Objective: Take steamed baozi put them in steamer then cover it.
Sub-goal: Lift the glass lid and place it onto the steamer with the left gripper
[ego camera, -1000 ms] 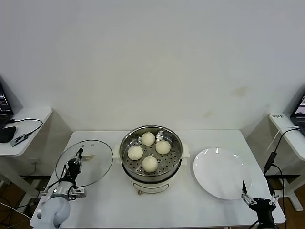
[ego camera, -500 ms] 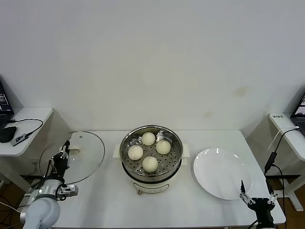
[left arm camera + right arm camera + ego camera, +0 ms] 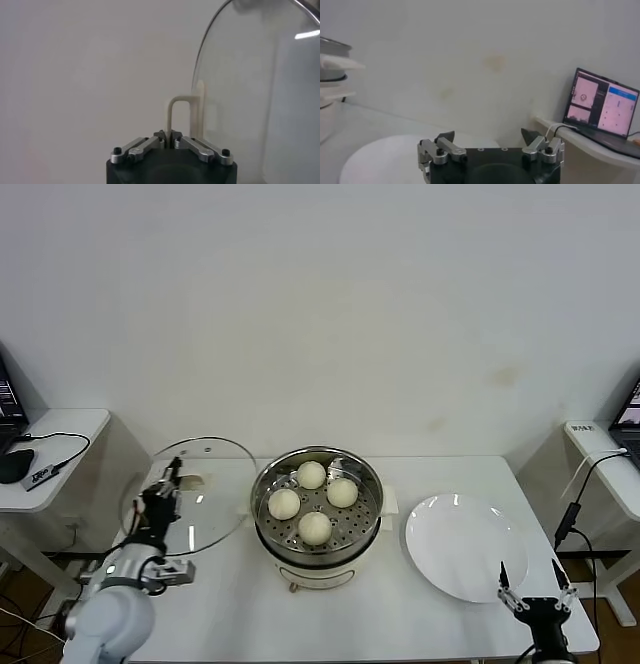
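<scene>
White surface (image 3: 230, 604), four steamed baozi (image 3: 314, 527) in steamer (image 3: 317, 514), left claw (image 3: 168, 136) clamping cover (image 3: 190, 496) handle, confirmed by wrist view, right claw (image 3: 487, 138) spread open near plate (image 3: 465, 546).

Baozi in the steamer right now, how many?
4, all on the perforated tray of the steamer: one baozi at the back, one at right, one at left, one at front. None looks hidden.

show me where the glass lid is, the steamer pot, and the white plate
glass lid (image 3: 205, 489), head view, on the clear glass beside its handle.
steamer pot (image 3: 268, 534), head view, on the left steel wall.
white plate (image 3: 465, 549), head view, on the bare middle of the dish.
</scene>
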You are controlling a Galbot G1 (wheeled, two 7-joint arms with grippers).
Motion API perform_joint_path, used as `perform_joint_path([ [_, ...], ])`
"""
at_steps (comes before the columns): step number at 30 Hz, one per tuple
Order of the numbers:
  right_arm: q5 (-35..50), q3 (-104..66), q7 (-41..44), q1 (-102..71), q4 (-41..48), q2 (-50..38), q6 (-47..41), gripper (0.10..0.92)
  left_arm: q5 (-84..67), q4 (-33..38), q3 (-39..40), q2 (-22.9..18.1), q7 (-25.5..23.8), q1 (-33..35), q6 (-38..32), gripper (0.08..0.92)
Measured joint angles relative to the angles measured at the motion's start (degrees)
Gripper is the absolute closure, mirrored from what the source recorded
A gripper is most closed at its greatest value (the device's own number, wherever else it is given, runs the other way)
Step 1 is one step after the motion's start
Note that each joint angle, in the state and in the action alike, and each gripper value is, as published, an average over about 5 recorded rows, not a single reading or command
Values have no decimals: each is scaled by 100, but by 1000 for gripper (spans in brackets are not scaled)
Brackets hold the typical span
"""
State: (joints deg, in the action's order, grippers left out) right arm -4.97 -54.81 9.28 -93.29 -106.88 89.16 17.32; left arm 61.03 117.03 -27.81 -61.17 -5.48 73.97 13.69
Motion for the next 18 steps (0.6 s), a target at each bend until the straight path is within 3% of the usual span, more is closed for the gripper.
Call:
perform_joint_path([
  [18,-850,297,-143,138,176,99,12,203,1696,-92,1707,-1170,-1198,-1048,876,858],
])
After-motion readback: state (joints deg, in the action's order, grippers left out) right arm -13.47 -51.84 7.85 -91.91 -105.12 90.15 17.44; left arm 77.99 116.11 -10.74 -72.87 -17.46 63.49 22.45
